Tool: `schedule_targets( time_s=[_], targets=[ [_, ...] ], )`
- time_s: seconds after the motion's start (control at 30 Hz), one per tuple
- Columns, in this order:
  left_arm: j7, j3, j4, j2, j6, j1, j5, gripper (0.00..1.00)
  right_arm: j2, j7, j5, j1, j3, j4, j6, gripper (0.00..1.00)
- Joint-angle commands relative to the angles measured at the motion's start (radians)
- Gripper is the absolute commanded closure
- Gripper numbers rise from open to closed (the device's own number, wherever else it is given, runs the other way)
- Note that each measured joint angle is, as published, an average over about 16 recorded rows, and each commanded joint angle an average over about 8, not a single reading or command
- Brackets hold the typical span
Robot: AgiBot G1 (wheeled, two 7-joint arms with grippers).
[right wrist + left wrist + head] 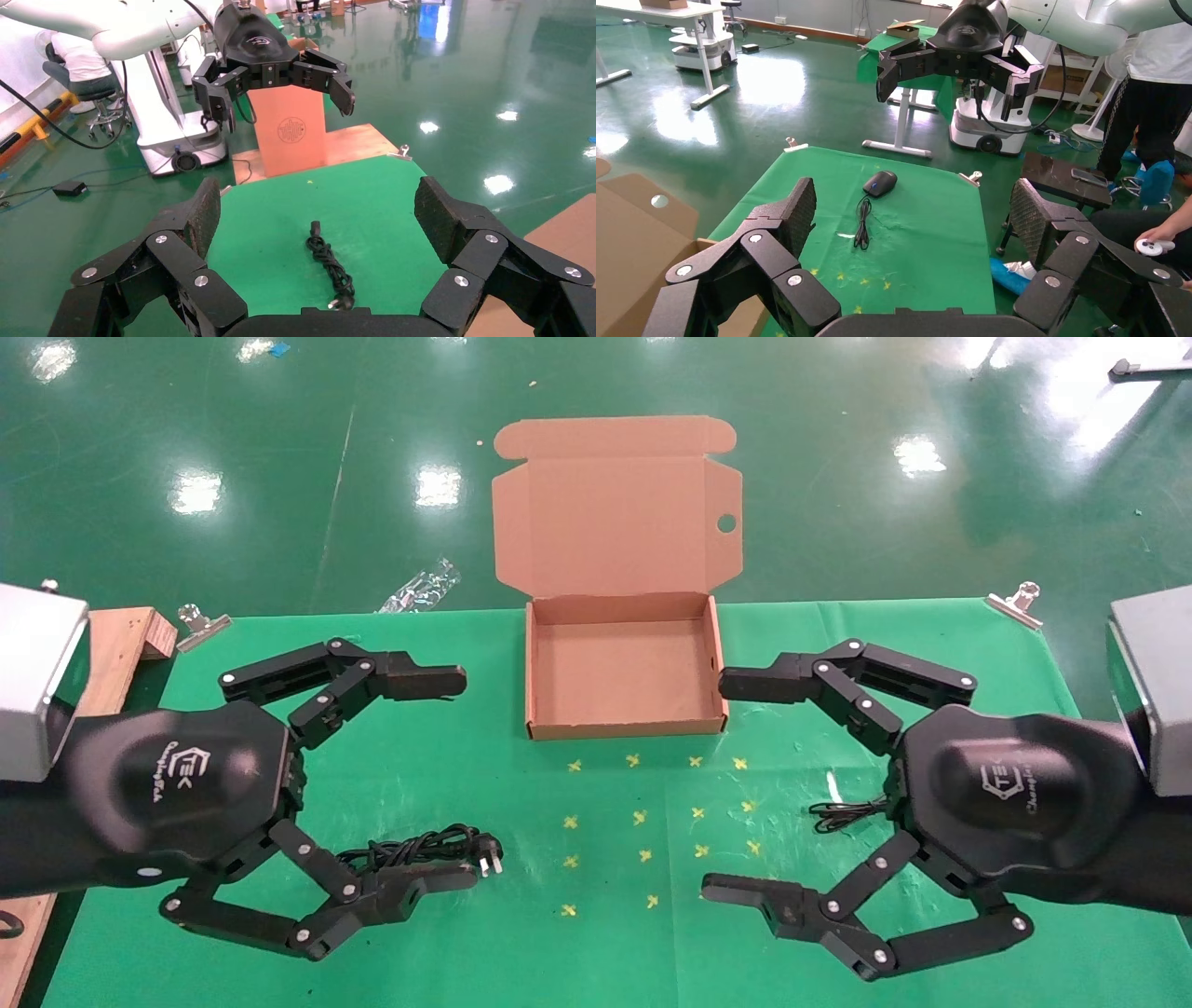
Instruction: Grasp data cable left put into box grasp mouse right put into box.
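The box (622, 671) lies open and empty at the table's far middle, its lid (615, 514) folded back. The data cable (419, 850) rests bundled on the green cloth, its plug (488, 864) pointing right, partly under my left gripper (461, 780), which hangs open and empty. In the right wrist view the data cable (327, 263) lies beyond my right gripper (320, 214). My right gripper (722, 786) is open and empty too. It hides the mouse in the head view, where only the thin cord (843, 814) shows. The left wrist view shows the mouse (880, 183).
Metal clips (200, 624) (1015, 603) pin the green cloth at its far corners. A wooden block (121, 635) sits at the far left edge. Yellow cross marks (652, 822) dot the cloth between the grippers. Crumpled plastic (419, 587) lies on the floor behind.
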Motion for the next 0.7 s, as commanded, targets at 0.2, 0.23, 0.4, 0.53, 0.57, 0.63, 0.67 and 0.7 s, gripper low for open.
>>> schedule_targets(
  time_s=[0.2, 0.23, 0.4, 0.53, 0.57, 0.63, 0.67, 0.7],
  targets=[
    [0.000, 0.000, 0.000, 0.000, 0.000, 0.000, 0.000, 0.00, 0.000, 0.000, 0.000, 0.000, 0.000, 0.000, 0.000, 0.00],
    [0.000, 0.000, 0.000, 0.000, 0.000, 0.000, 0.000, 0.00, 0.000, 0.000, 0.000, 0.000, 0.000, 0.000, 0.000, 0.00],
    [0.000, 0.000, 0.000, 0.000, 0.000, 0.000, 0.000, 0.00, 0.000, 0.000, 0.000, 0.000, 0.000, 0.000, 0.000, 0.00],
    [0.000, 0.000, 0.000, 0.000, 0.000, 0.000, 0.000, 0.00, 0.000, 0.000, 0.000, 0.000, 0.000, 0.000, 0.000, 0.00],
    [0.000, 0.000, 0.000, 0.000, 0.000, 0.000, 0.000, 0.00, 0.000, 0.000, 0.000, 0.000, 0.000, 0.000, 0.000, 0.00],
    [0.000, 0.000, 0.000, 0.000, 0.000, 0.000, 0.000, 0.00, 0.000, 0.000, 0.000, 0.000, 0.000, 0.000, 0.000, 0.00],
    [0.000, 0.000, 0.000, 0.000, 0.000, 0.000, 0.000, 0.00, 0.000, 0.000, 0.000, 0.000, 0.000, 0.000, 0.000, 0.00],
    [0.000, 0.000, 0.000, 0.000, 0.000, 0.000, 0.000, 0.00, 0.000, 0.000, 0.000, 0.000, 0.000, 0.000, 0.000, 0.00]
  ],
)
